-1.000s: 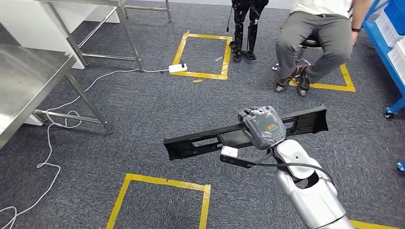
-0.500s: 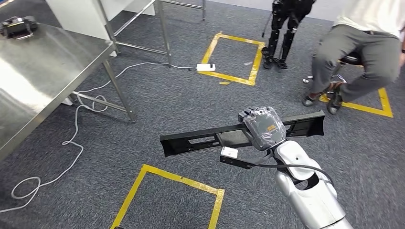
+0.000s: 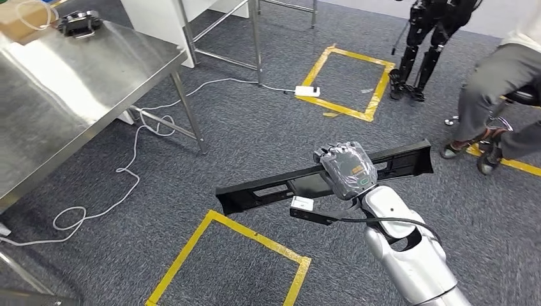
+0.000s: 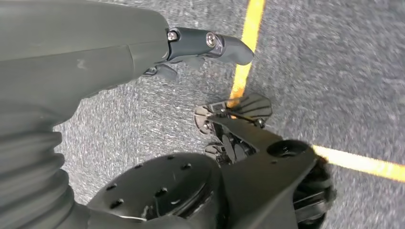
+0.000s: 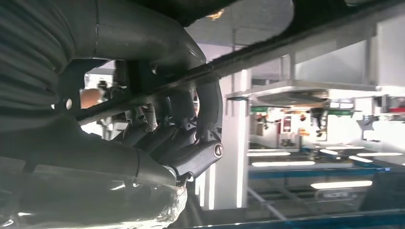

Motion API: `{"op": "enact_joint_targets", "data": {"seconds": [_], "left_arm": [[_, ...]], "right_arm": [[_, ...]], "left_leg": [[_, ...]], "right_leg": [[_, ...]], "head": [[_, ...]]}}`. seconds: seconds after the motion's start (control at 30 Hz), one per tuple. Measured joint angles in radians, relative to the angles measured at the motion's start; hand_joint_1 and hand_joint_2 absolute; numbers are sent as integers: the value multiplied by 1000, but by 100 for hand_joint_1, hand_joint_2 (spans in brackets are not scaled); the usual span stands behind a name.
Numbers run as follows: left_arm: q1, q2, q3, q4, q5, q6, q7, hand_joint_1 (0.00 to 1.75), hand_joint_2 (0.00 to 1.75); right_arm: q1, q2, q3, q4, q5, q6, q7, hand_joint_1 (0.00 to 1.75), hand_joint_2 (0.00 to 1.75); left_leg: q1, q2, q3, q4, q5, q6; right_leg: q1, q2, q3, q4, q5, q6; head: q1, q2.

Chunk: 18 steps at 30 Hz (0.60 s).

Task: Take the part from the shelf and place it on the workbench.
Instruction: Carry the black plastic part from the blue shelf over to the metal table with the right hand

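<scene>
Head view gives you the plainest read: the right hand is closed around a long black part, gripping it a little past the middle of its length, toward the end on the robot's right. The part's long axis runs nearly level across the front of the robot, tilted slightly — the end on the robot's left sits lower and nearer, the end on the right higher and farther. It hangs in the air above the grey carpet floor, just beyond a yellow tape square, and well apart from the steel surface at the left, where a small dark object rests near the far edge. A white cable trails across the floor under that surface. Further off you can see a seated person and the dark legs of another robot. The right wrist view adds what the head view hides: the dark fingers curl around a thin edge of the part, which crosses the picture as a dark bar. The left wrist view shows you the left hand hanging over carpet and yellow tape — its fingers reach out straight with nothing in them.
</scene>
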Motion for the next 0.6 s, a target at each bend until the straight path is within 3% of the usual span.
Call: {"op": "enact_joint_targets", "data": {"seconds": [0.07,0.13,0.2,0.27,0.33,0.4,0.43,0.47,0.53,0.57,0.6], "left_arm": [[-2,3,0,0,0,0,0,0,175],[-4,6,0,0,1,-1,0,0,175],[-4,7,0,0,5,-1,0,0,175],[-1,6,0,0,9,-2,1,0,175],[-1,5,0,0,12,-5,1,0,175],[-1,4,0,0,15,-6,2,0,175],[0,3,0,0,15,-6,2,0,175],[2,2,0,0,15,-6,3,0,175],[3,1,0,0,15,-6,3,0,175],[3,1,0,0,15,-6,3,0,175],[2,1,0,0,15,-6,3,0,175]], "right_arm": [[-1,-1,0,0,-1,-1,-2,152,175],[-3,-2,0,0,-4,-2,-5,152,175],[-5,-3,0,0,-8,-2,-6,152,175],[-10,-3,1,1,-14,-2,-7,152,175],[-14,-6,2,3,-17,-2,-8,152,175],[-12,-10,5,7,-18,-2,-9,152,175],[-10,-12,7,9,-18,-2,-9,152,175],[-9,-13,9,11,-18,-2,-9,152,175],[-9,-14,10,12,-18,-2,-9,152,175],[-10,-14,11,13,-18,-2,-9,152,175],[-10,-14,12,13,-18,-2,-9,152,175]], "left_leg": [[-16,46,74,-133,44,21],[-32,74,101,-187,48,36],[-34,53,102,-196,53,43],[-25,31,113,-214,63,47],[-15,7,120,-225,70,49],[-11,-20,120,-225,72,49],[-8,-36,120,-224,72,47],[-5,-51,121,-223,72,44],[3,-80,121,-219,71,33],[4,-94,117,-213,68,24],[5,-106,112,-207,67,15]], "right_leg": [[6,-20,4,-1,-4,-2],[8,-39,5,-2,-6,0],[10,-56,7,-4,-9,4],[10,-25,-3,24,-25,9],[3,30,-50,123,-67,9],[-4,49,-115,250,-111,13],[-8,51,-132,280,-115,21],[-14,53,-130,268,-101,33],[-30,71,-77,142,-40,62],[-37,88,-48,77,-15,71],[-42,100,-28,32,1,71]], "head": [[1,0],[0,0],[-2,0],[-1,0],[2,0],[4,0],[4,0],[4,0],[5,0],[7,0],[7,0]]}}
